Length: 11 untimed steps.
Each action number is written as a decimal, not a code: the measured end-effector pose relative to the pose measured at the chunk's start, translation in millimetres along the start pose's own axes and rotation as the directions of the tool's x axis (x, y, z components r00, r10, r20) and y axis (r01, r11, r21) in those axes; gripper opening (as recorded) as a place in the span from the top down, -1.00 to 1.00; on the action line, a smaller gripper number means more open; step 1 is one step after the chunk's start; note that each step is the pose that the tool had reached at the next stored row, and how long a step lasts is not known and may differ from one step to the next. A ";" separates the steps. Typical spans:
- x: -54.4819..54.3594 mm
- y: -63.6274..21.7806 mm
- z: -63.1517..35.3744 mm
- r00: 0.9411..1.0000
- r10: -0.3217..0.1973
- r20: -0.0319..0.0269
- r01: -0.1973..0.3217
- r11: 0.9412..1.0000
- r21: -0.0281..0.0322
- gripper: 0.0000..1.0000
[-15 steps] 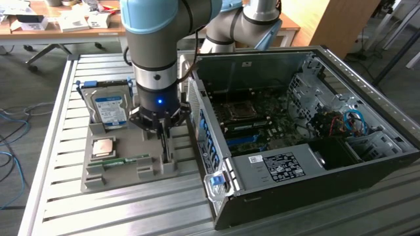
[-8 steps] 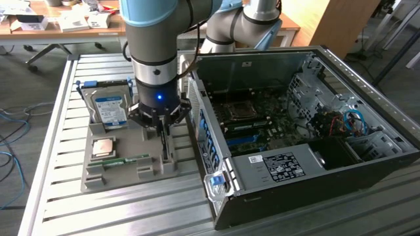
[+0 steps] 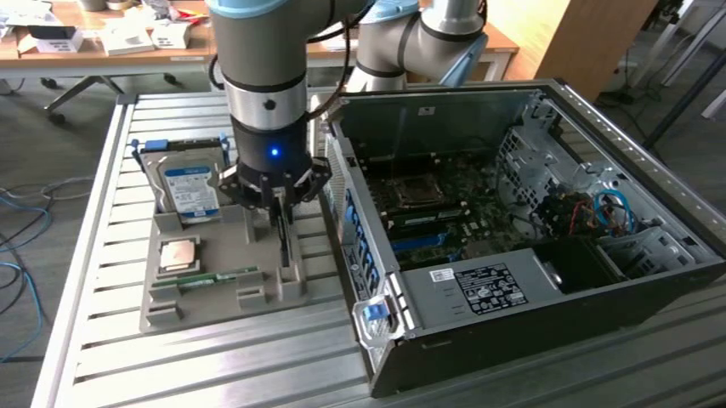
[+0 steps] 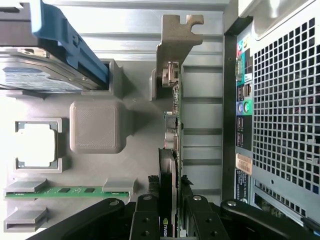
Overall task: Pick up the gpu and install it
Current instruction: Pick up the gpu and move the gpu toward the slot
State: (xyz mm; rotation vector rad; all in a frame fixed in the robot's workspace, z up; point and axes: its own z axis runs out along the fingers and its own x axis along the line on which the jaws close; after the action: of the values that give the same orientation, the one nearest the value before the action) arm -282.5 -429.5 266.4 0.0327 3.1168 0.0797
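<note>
The gpu (image 3: 284, 248) stands on its edge in a slot at the exterior view's right side of the grey tray (image 3: 204, 304), right beside the open computer case (image 3: 511, 221). In the wrist view the gpu (image 4: 172, 125) is a thin card seen edge-on, with its silver bracket (image 4: 176, 40) at the far end. My gripper (image 3: 280, 217) reaches straight down onto it. In the wrist view my gripper (image 4: 168, 220) has one black finger (image 4: 147, 215) against each face of the card, shut on it. The card still sits in the tray.
The tray (image 4: 95, 125) also holds a silver hard drive (image 3: 187, 187) in a blue bracket, a square processor (image 3: 182, 253) and a green memory stick (image 3: 221, 277). The case's perforated rear wall (image 4: 280, 100) is close beside the card. Everything rests on a slatted metal table (image 3: 227, 365).
</note>
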 end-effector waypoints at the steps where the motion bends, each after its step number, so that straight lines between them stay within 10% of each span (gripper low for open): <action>1: -0.1 0.1 -2.8 1.000 0.000 0.000 0.000 1.000 0.000 0.47; 11: -0.7 1.5 -29.2 1.000 0.000 0.000 0.000 1.000 -0.002 0.47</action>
State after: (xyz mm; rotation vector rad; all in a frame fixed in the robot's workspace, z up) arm -282.5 -429.5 295.7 0.0324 3.1167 0.0833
